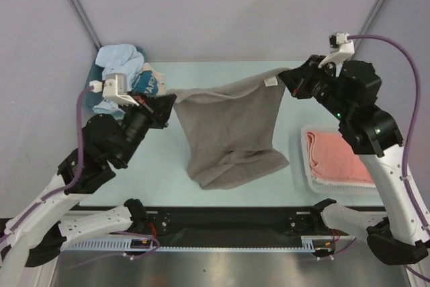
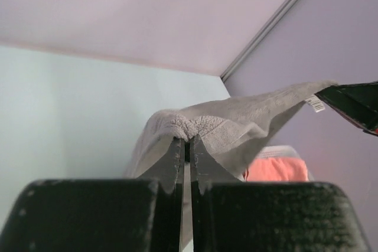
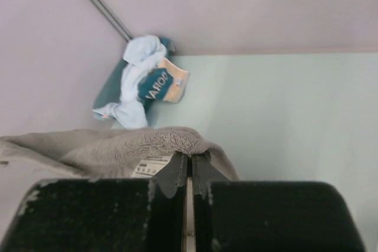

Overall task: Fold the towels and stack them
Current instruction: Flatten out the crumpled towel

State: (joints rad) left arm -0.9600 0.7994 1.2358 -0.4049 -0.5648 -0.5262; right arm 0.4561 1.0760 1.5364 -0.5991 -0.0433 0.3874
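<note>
**Grey towel (image 1: 228, 126): held up by both grippers, fold not yet made.**
The left gripper (image 1: 163, 105) pinches the left top corner and the right gripper (image 1: 289, 78) the right top corner by the label, both closed tight on the cloth. The top edge sags between them, and the lower end is bunched on the table (image 1: 154, 179), centre. A pink towel (image 1: 336, 156) lies folded in a white basket (image 1: 310, 178), near right. A blue towel (image 1: 117, 58) lies crumpled, far left. Step judged: laying out the grey towel. The next move calls for lowering both corners together, flat and square, before folding over.
</note>
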